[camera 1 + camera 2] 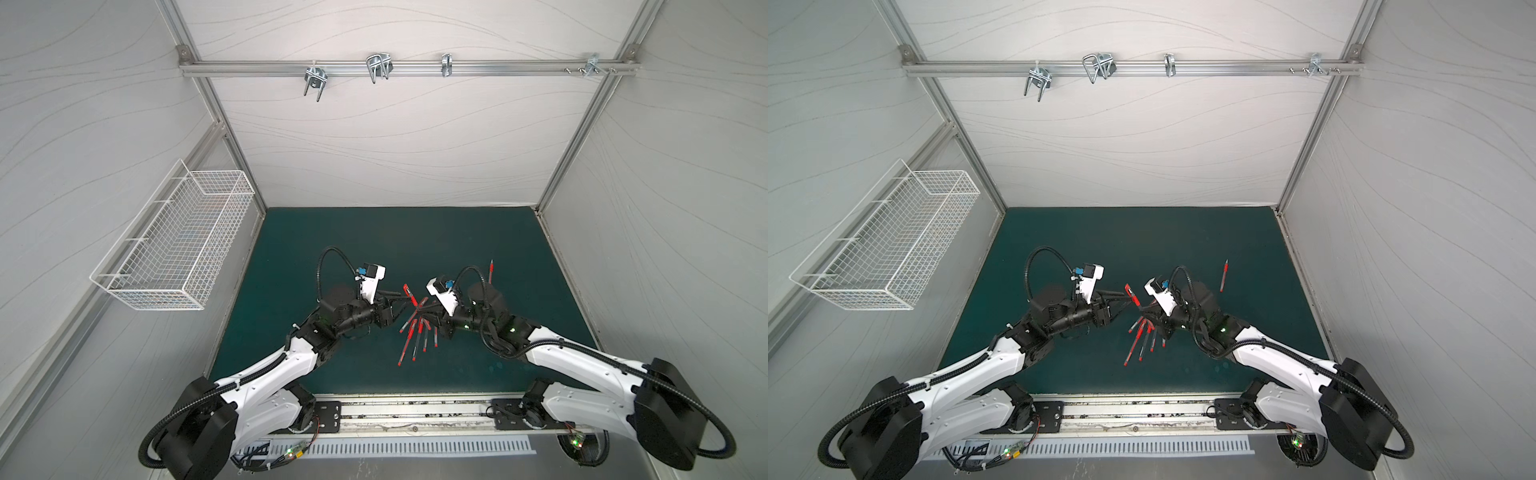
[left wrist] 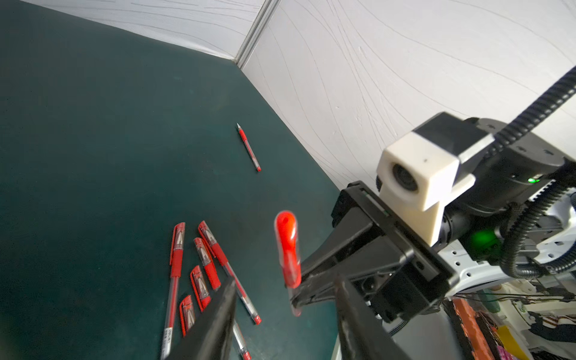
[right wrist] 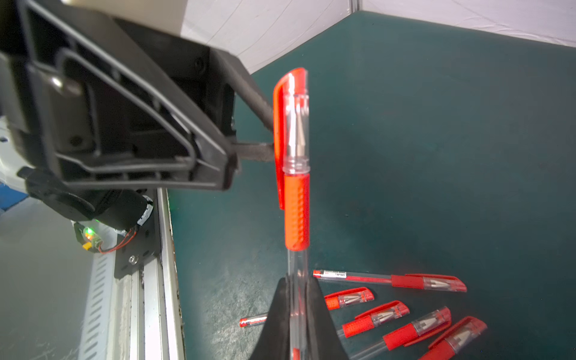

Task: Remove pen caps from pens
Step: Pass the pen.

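Over the mat (image 3: 436, 156), pen (image 3: 296, 215): axis runs straight out of the right gripper (image 3: 297, 299), capped end toward the left gripper (image 2: 285, 282).
right gripper: clamped on clear barrel.
left gripper: spread, flanking cap (image 3: 293, 124).

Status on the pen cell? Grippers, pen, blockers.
Right gripper shut on pen, cap on. Left gripper open, straddling the cap. Capped pens piled on mat below, out of the way; one bare pen apart.
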Action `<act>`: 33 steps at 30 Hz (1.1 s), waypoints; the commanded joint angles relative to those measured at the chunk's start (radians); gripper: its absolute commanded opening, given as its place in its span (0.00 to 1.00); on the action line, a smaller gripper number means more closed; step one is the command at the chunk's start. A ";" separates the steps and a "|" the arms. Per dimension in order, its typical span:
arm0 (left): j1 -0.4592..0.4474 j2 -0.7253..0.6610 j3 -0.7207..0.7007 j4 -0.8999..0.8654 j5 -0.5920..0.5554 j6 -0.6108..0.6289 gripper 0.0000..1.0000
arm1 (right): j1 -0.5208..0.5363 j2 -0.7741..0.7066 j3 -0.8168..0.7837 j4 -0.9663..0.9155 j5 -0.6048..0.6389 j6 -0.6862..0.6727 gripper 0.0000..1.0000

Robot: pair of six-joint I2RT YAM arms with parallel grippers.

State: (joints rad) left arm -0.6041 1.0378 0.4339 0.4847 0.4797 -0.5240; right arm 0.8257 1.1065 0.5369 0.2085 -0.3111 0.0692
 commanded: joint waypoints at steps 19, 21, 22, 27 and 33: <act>-0.003 0.003 0.015 0.047 -0.023 -0.008 0.29 | 0.078 0.044 0.031 0.026 0.036 -0.105 0.00; -0.002 0.005 0.016 0.046 -0.023 -0.007 0.25 | 0.078 0.042 0.031 0.023 0.043 -0.105 0.00; -0.002 0.006 0.015 0.046 -0.022 -0.007 0.24 | 0.078 0.042 0.030 0.025 0.046 -0.106 0.00; -0.002 0.021 0.020 0.047 -0.013 -0.009 0.26 | 0.079 0.040 0.031 0.029 0.059 -0.102 0.00; -0.002 0.057 0.032 0.057 0.013 -0.016 0.28 | 0.078 0.040 0.027 0.043 0.073 -0.093 0.00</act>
State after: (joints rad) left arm -0.6041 1.0832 0.4332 0.4915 0.4690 -0.5335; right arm 0.8970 1.1458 0.5388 0.2161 -0.2508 -0.0124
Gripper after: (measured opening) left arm 0.281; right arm 0.102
